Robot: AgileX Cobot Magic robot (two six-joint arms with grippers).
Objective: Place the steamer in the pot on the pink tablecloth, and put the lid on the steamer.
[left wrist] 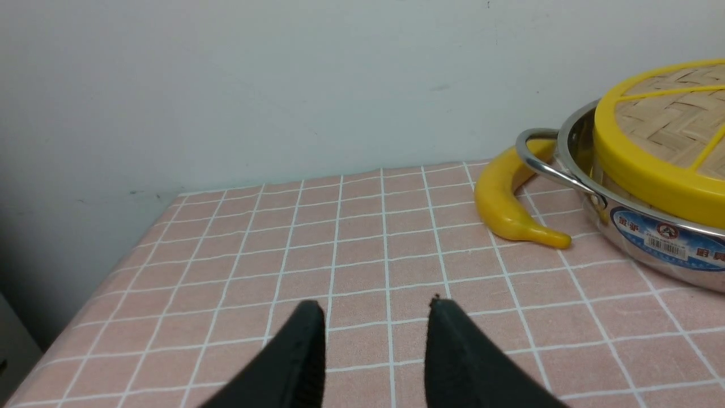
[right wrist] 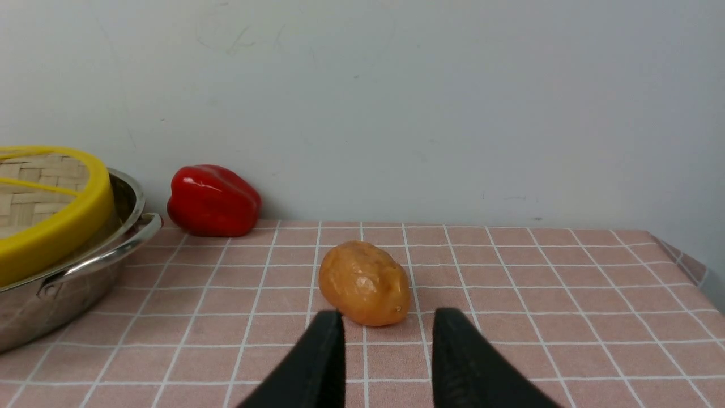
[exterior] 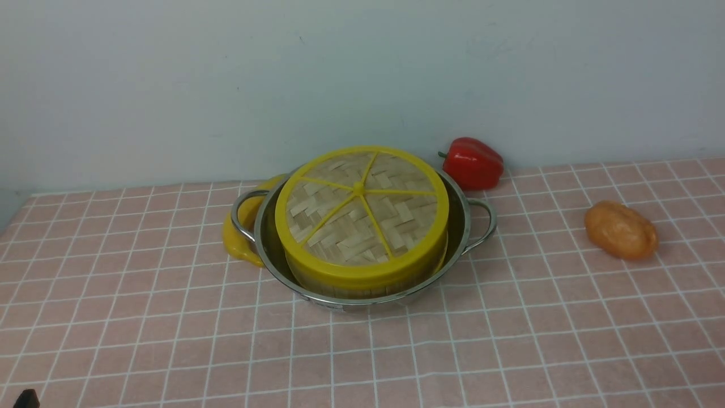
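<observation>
Steamer [exterior: 362,280] sat inside the pot [exterior: 272,249] near the middle of the pink tablecloth [exterior: 510,340], and the lid [exterior: 359,212] already covered it, though I judged it tipped a little, its rim riding higher toward 12 o'clock. My left gripper [left wrist: 375,309] had its jaws apart with nothing between them, well above bare cloth with the pot off toward 2 o'clock; my right gripper [right wrist: 386,318] likewise stood parted and empty, a potato [right wrist: 365,282] just beyond its tips at 12 o'clock. What seemed left to me was backing both arms away cleanly, so I wanted to lift before drawing back, keeping the left clear of the banana [left wrist: 504,207] by the pot handle and the right clear of the potato. A red pepper [exterior: 473,163] lay at 2 o'clock from the pot. I could not see the steamer's contents under the lid, nor whether the lid seated flush all round, and only a dark tip of the left gripper showed in the front view
</observation>
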